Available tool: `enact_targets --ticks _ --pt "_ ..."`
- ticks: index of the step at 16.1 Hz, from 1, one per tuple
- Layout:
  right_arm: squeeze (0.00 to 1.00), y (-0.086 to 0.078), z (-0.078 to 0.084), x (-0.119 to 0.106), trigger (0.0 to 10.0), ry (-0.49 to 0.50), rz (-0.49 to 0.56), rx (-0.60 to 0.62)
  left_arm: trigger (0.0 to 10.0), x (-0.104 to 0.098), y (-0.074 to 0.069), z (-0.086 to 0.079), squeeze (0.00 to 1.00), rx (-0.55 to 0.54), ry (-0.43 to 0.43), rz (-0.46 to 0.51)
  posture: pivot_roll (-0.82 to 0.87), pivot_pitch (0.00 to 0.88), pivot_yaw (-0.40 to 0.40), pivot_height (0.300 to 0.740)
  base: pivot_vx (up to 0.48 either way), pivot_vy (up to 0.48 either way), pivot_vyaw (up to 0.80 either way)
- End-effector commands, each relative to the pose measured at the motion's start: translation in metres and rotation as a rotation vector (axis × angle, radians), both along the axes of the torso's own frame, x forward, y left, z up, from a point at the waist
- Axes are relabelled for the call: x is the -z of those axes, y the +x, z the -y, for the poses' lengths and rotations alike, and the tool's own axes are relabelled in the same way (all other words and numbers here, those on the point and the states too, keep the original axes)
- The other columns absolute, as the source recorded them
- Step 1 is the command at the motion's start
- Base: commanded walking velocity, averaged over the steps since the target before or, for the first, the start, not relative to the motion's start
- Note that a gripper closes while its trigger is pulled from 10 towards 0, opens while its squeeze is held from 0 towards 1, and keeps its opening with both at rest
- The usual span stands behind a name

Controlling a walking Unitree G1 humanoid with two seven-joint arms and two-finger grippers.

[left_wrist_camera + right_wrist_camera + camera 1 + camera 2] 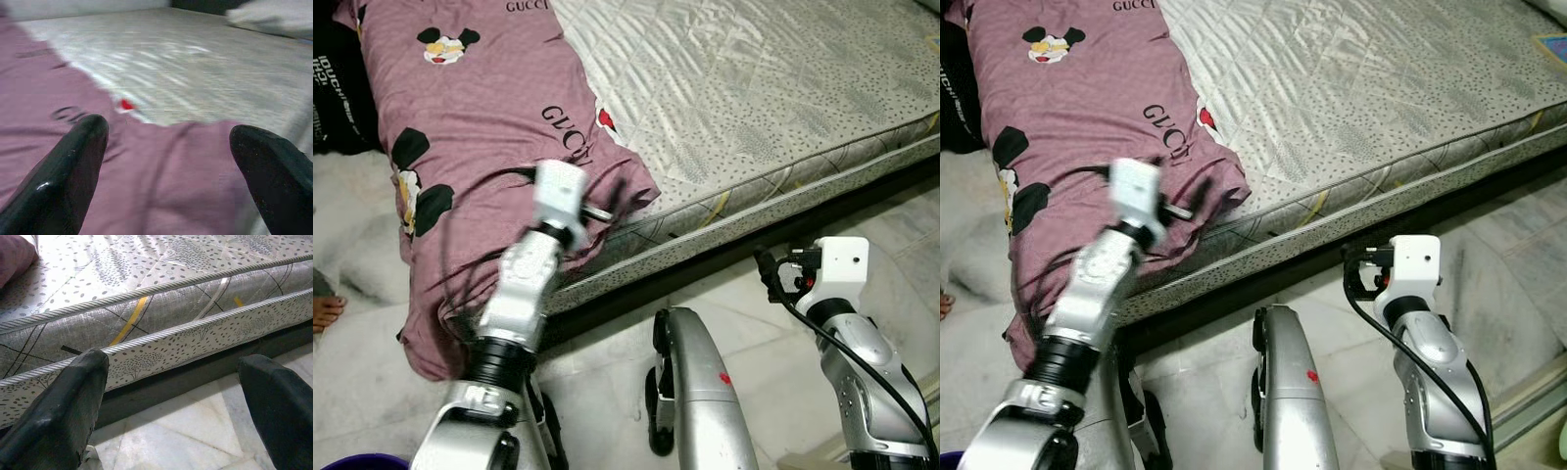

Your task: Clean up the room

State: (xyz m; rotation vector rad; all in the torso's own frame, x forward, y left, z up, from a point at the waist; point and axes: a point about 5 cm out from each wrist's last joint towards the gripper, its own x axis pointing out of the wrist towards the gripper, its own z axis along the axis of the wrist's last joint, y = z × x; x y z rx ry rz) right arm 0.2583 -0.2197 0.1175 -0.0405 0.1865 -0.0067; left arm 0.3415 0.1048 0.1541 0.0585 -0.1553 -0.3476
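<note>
The left hand (166, 161) hovers released over the purple blanket (480, 127) on the mattress (754, 88); the right hand (181, 396) hangs released beside the mattress.

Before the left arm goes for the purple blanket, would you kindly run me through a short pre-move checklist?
1. Left tool open: ok.
2. Left tool over the purple blanket: ok, above its corner on the mattress.
3. Blanket gripped: not ok, nothing between the fingers.
4. Right tool open and holding nothing: ok, low beside the mattress edge.
5. Person's foot near the hanging blanket: cannot tell how close.
</note>
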Motion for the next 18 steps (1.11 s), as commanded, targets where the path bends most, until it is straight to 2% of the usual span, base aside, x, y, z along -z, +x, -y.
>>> enact_targets --ticks 1,3,6,9,13,18 --pt "0.00 -0.003 0.004 0.007 10.0 0.000 -0.025 0.021 10.0 0.007 0.001 -0.010 0.00 -0.077 -0.037 -0.036 -0.21 0.183 -0.027 0.541 0.000 0.000 0.00" --pt "0.00 -0.004 0.003 0.007 10.0 0.000 -0.023 0.020 10.0 0.010 0.002 -0.019 0.00 -0.138 -0.110 -0.069 -0.22 0.188 -0.025 0.541 0.000 0.000 0.00" --pt "0.00 -0.006 0.002 0.005 10.0 0.029 -0.010 0.012 10.0 0.010 0.005 -0.027 0.00 -0.159 -0.125 -0.080 -0.22 0.196 -0.024 0.541 0.000 0.000 0.00" --pt "0.00 -0.007 -0.002 0.004 10.0 0.022 -0.005 -0.017 10.0 0.013 0.007 -0.034 0.00 -0.195 -0.191 -0.101 -0.22 0.204 -0.021 0.541 0.090 0.000 0.00" --pt "0.00 -0.009 0.000 0.004 10.0 0.031 -0.008 -0.002 10.0 0.016 0.008 -0.034 0.00 -0.194 -0.192 -0.119 -0.22 0.213 -0.020 0.541 0.305 0.000 0.00" --pt "0.00 -0.014 0.003 0.004 10.0 0.025 -0.014 0.009 10.0 0.023 0.009 -0.029 0.00 -0.185 -0.205 -0.160 -0.24 0.229 -0.021 0.541 0.000 0.000 0.00"
